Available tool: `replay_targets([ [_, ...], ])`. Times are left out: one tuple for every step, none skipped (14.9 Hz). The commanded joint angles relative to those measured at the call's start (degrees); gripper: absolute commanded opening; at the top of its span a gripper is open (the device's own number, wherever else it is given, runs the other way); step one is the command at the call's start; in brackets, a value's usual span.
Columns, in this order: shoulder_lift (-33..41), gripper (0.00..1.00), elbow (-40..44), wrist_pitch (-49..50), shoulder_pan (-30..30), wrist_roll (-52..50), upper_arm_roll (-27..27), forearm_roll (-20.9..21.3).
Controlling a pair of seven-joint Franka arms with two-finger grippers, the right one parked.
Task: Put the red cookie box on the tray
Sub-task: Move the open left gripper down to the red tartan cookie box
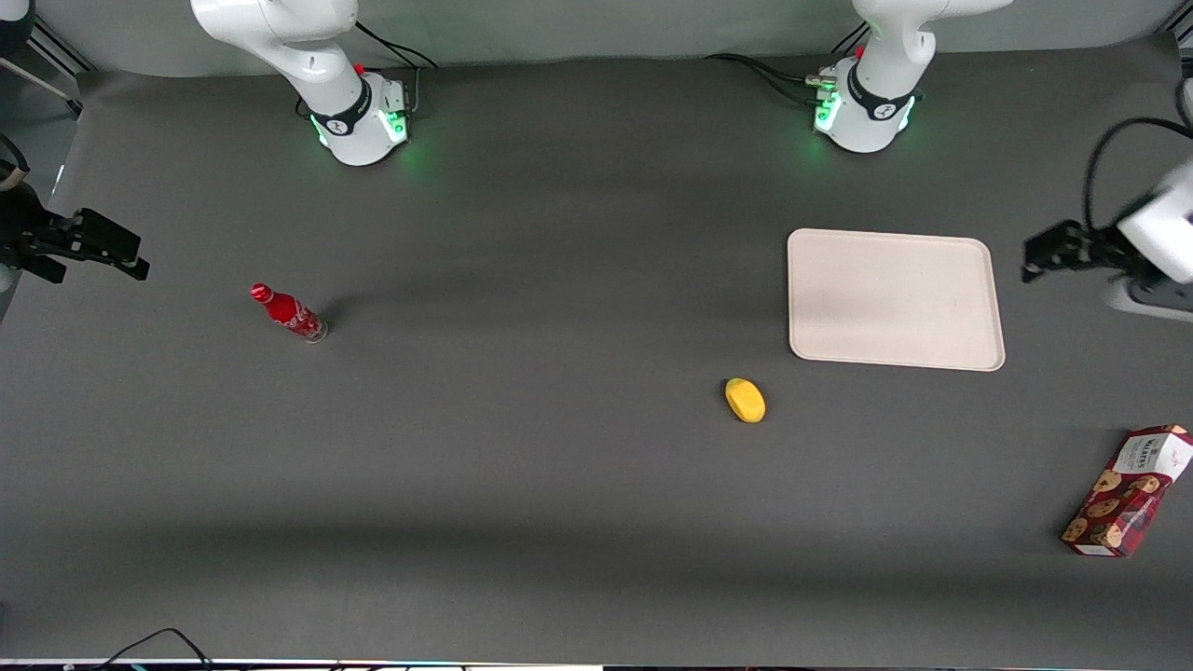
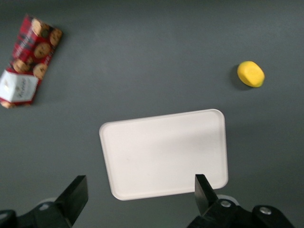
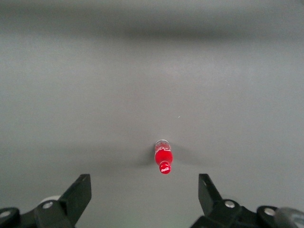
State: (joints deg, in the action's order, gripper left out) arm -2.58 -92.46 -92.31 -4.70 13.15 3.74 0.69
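Left arm's end effector aloft at the working end, fingers seemingly wide apart.

Gripper spread beside tray; box unobstructed.

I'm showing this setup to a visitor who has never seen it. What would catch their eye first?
Probably the pale tray, bare against the dark table, with the open gripper hovering beside it at the working arm's end. Next, the red cookie box, lying nearer the front camera than the tray, and the small yellow object near the tray. A red bottle stands toward the parked arm's end.
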Motion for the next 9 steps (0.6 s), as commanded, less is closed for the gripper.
replay_targets([
  [-9.0, 1.0, 9.3, -0.1, -4.9, 12.6, 0.2, 1.0],
  [-10.2, 1.0, 9.9, -1.3, -5.8, 16.7, 0.2, 1.9],
  [-11.0, 1.0, 9.9, -3.0, -6.8, 20.7, 0.2, 3.0],
  [-12.1, 1.0, 9.8, -4.6, -8.2, 24.1, 0.2, 3.6],
  [-13.3, 1.0, 9.9, -6.6, -9.1, 27.5, 0.2, 4.4],
  [-14.8, 1.0, 9.9, -9.0, -10.3, 32.0, 0.2, 6.1],
  [-16.3, 1.0, 9.9, -12.1, -11.2, 35.9, 0.2, 7.3],
  [-17.9, 1.0, 9.9, -15.3, -11.8, 39.1, 0.2, 7.8],
  [-19.4, 1.0, 9.9, -18.4, -13.0, 41.8, 0.2, 8.1],
])
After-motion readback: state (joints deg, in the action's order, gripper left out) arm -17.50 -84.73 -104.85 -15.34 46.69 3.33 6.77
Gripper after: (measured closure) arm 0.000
